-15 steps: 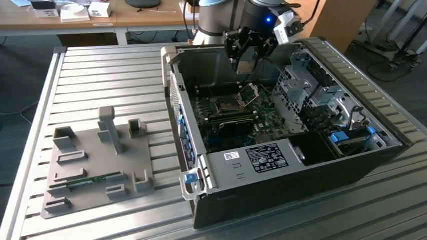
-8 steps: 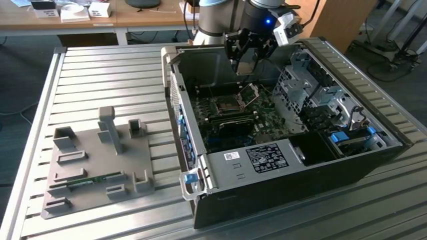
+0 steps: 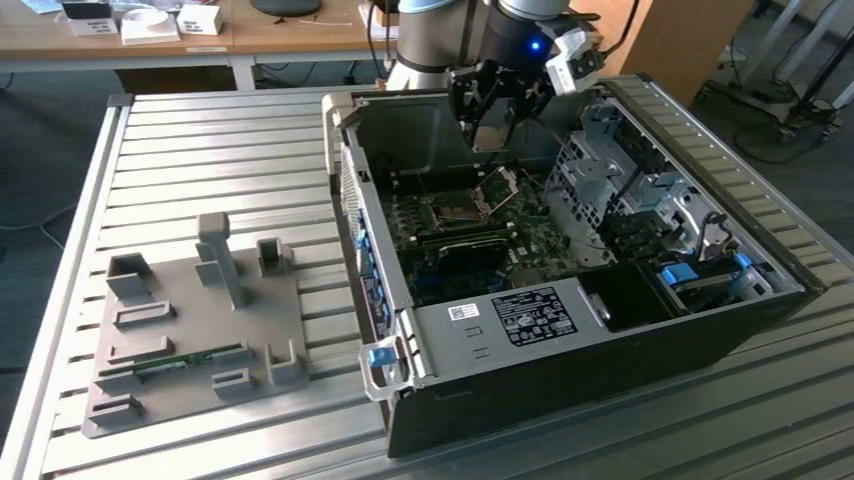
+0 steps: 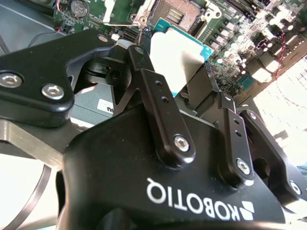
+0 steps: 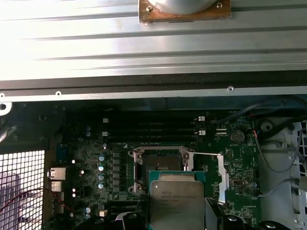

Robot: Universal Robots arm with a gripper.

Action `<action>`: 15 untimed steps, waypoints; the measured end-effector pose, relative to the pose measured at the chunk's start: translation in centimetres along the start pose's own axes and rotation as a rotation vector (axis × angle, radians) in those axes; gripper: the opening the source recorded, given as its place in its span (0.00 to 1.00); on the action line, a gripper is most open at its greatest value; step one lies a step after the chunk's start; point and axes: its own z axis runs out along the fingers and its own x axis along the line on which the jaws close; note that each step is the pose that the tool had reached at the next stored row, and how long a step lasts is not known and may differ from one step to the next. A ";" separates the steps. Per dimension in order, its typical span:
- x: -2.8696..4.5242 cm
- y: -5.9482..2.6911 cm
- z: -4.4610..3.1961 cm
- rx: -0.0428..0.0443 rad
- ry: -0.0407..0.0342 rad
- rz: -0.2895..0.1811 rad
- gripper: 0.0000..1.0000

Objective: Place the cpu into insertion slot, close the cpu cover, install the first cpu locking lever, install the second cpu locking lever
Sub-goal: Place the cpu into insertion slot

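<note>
My gripper (image 3: 497, 122) hangs over the open computer case (image 3: 561, 350), above the green board. It is shut on the cpu (image 5: 176, 201), a silver-topped square chip held flat between the black fingers (image 4: 153, 91); the cpu (image 4: 178, 55) also shows in the second wrist view. The insertion slot (image 5: 158, 163) lies bare just beyond the chip's edge, a dark square recess with a metal rim, also seen as the slot (image 3: 454, 207) in the exterior view. The cpu cover (image 3: 498, 190) stands swung open beside the slot, its frame (image 5: 221, 176) on the far side from the capacitors.
Long black memory slots (image 5: 148, 129) run beside the socket. Drive cages and cables (image 3: 641, 200) fill the case on the exterior view's right. A grey fixture plate (image 3: 187, 330) with posts and a green memory stick (image 3: 174, 360) lies on the slatted table (image 3: 200, 150).
</note>
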 end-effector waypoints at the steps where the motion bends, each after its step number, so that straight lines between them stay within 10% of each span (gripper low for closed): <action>1: 0.00 0.00 0.01 -0.0001 0.0000 0.000 0.54; 15: 0.00 -0.04 0.50 -0.0003 -0.0001 0.000 0.54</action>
